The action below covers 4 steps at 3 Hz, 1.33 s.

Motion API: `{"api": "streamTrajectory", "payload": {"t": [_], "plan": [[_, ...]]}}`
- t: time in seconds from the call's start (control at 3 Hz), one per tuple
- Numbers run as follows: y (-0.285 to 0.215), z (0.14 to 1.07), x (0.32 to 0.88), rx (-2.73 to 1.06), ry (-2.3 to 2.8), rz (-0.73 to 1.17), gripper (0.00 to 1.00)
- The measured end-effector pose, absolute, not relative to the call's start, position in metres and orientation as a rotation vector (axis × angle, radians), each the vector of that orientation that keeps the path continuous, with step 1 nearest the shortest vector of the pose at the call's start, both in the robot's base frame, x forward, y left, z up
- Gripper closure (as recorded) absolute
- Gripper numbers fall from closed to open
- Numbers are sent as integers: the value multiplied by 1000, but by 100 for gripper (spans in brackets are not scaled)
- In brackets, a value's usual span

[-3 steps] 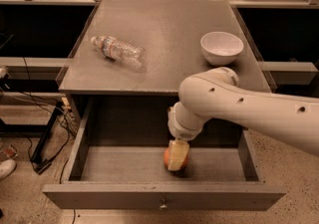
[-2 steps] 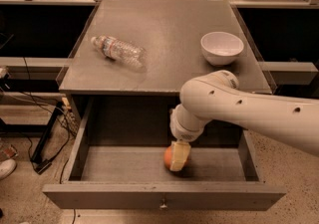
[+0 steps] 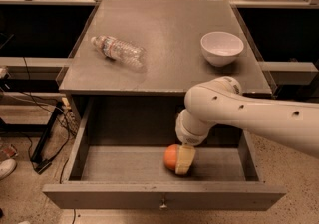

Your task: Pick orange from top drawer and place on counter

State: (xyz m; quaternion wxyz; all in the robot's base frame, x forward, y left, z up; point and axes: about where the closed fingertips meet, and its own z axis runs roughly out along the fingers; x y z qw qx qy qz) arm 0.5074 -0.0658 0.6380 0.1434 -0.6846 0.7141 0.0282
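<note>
The top drawer (image 3: pixel 159 199) stands pulled open below the counter (image 3: pixel 169 29). The orange (image 3: pixel 171 157) lies on the drawer floor, near the front and right of centre. My gripper (image 3: pixel 179 160) reaches down into the drawer from the right on the white arm (image 3: pixel 239 113). One pale finger (image 3: pixel 185 160) stands against the orange's right side. The other finger is hidden behind the orange.
A clear plastic bottle (image 3: pixel 117 50) lies on its side on the counter's left part. A white bowl (image 3: pixel 222 47) stands on the counter's right part. Black cables and a stand (image 3: pixel 42 143) lie on the floor to the left of the cabinet.
The gripper has stayed low in the drawer at the orange, shifting only slightly. The orange has not moved.
</note>
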Motion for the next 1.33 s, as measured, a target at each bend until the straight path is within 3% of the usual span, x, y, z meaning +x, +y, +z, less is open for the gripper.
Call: {"api": "streamTrajectory", "payload": {"t": [1.33], "plan": [[-67, 637, 469, -2035, 2042, 109, 0]]}}
